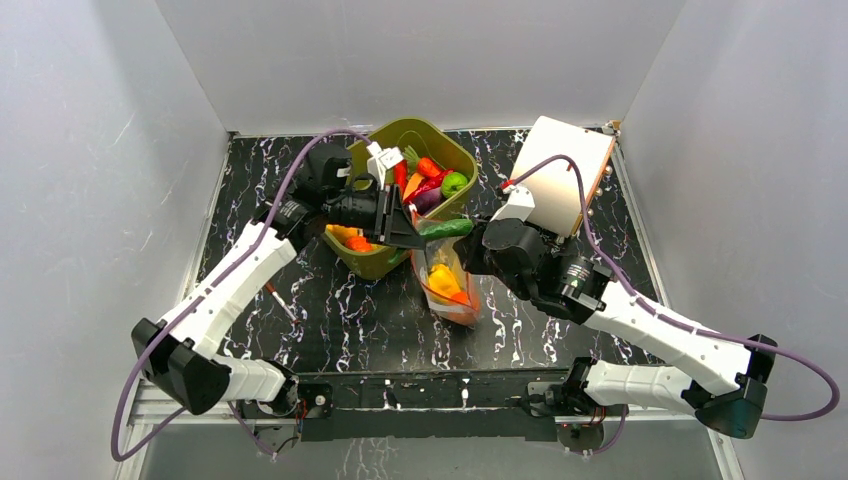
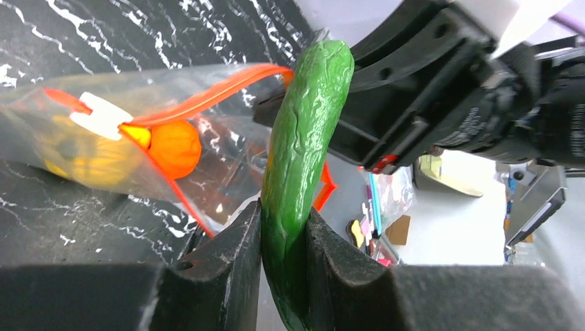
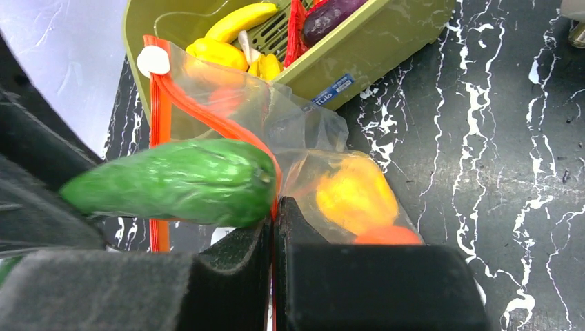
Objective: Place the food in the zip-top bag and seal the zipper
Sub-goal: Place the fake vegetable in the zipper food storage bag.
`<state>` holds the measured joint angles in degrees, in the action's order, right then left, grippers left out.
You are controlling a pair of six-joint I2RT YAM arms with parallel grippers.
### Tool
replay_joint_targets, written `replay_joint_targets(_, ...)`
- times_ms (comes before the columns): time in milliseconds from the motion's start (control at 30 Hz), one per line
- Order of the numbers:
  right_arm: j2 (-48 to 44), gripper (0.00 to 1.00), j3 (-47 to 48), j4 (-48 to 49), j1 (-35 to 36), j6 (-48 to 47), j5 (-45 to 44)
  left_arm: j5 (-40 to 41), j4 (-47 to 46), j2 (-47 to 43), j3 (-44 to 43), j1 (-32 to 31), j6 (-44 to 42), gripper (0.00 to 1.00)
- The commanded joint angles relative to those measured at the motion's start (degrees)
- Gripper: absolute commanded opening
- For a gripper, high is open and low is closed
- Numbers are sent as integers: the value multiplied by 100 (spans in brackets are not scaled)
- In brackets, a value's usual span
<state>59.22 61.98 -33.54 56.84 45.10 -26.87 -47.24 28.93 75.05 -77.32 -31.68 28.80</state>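
Green toy cucumber [image 2: 303,145] sits clamped in the left hand [image 2: 284,231], tip at the mouth of the zip-top bag [image 1: 455,300] — centre of the top view, beside the olive tub [image 1: 375,258]. Right hand [image 3: 274,221] pinches the bag's rim at the zipper [image 3: 207,117]; a yellow pepper [image 3: 355,193] lies inside.

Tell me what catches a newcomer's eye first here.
A glossy green cucumber, clamped in the left end effector, points at the mouth of the zip-top bag at mid-table. The right end effector pinches that mouth's red-orange zipper; behind stands an olive tub of bright toy food.
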Motion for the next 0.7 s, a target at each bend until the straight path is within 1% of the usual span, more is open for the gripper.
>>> replay_joint_targets(0, -161, 0, -32, 329, -6, -12, -324, -219, 524, -112, 12, -31, -562, 0)
replay_joint_targets(100, -262, 0, -13, 317, -6, -49, -297, -71, 865, -182, -23, -30, -833, 0)
replay_joint_targets(200, -301, 0, -20, 206, -6, -62, -386, -139, 1177, -143, -68, -28, -993, 0)
replay_joint_targets(467, -341, 0, -124, 222, -11, -103, -378, -93, 1447, -155, -117, -31, -1166, 0)
replay_joint_targets(567, -312, 0, -102, 273, -6, -204, -318, -68, 1625, 16, -261, -31, -1249, 0)
replay_joint_targets(667, -242, 0, -77, 329, -6, -338, -212, -26, 1886, 228, -506, -23, -1357, 3)
